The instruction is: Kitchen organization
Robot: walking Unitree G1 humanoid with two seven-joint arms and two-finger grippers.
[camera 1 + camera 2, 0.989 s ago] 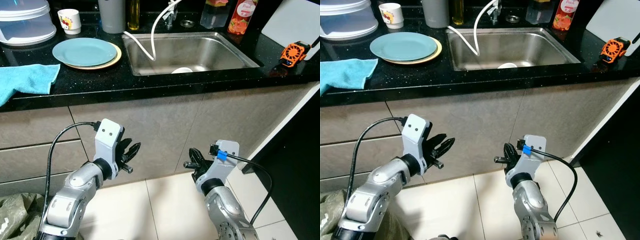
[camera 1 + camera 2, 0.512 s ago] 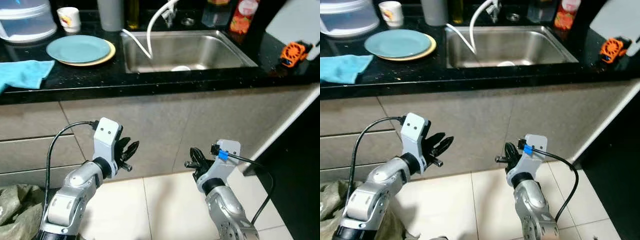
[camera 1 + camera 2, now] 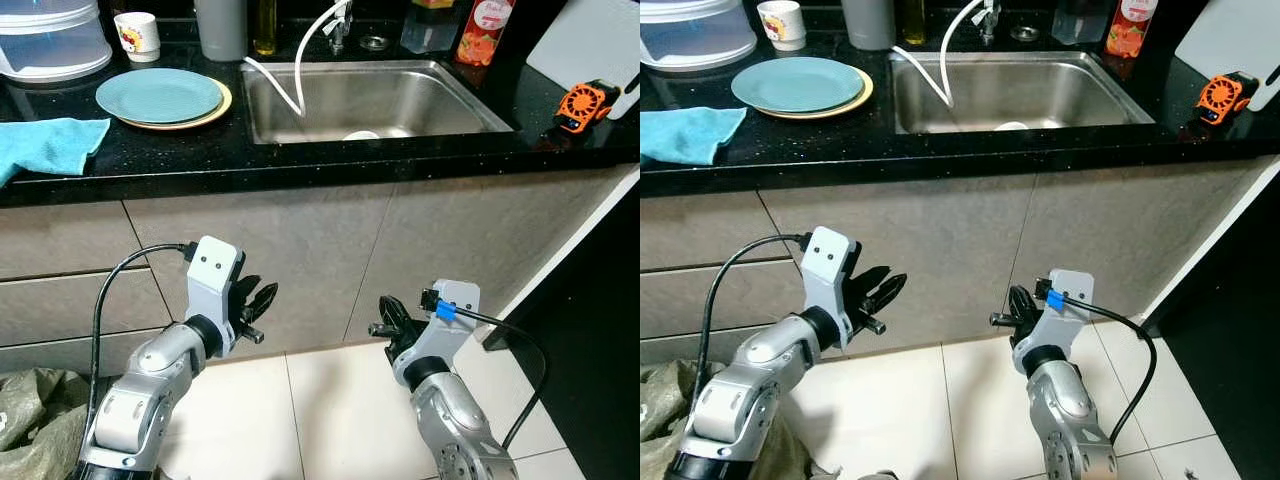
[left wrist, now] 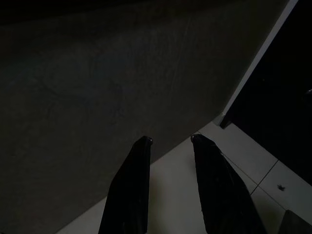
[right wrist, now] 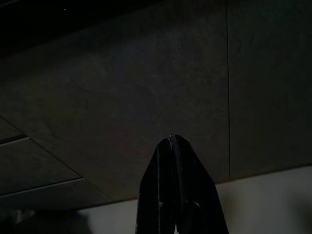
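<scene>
Both arms hang low in front of the grey cabinet fronts, below the black counter (image 3: 300, 165). My left gripper (image 3: 258, 303) is open and empty; in the left wrist view its fingers (image 4: 139, 165) stand apart over the pale floor. My right gripper (image 3: 386, 320) is shut on nothing, its fingertips (image 5: 170, 146) pressed together before the cabinet. On the counter a teal plate (image 3: 158, 95) lies on a yellow plate, a blue cloth (image 3: 50, 148) lies at the left, and a steel sink (image 3: 440, 95) holds a white dish (image 3: 362, 135).
At the back stand a printed mug (image 3: 137, 34), a white lidded container (image 3: 50, 45), a grey cup (image 3: 222, 30) and a red bottle (image 3: 478, 30). An orange gadget (image 3: 580, 108) and a white board (image 3: 590, 45) sit at the right. A crumpled bag (image 3: 30, 430) lies on the floor at the left.
The head view has shifted slightly against the counter. Both arms and grippers hold the same pose.
</scene>
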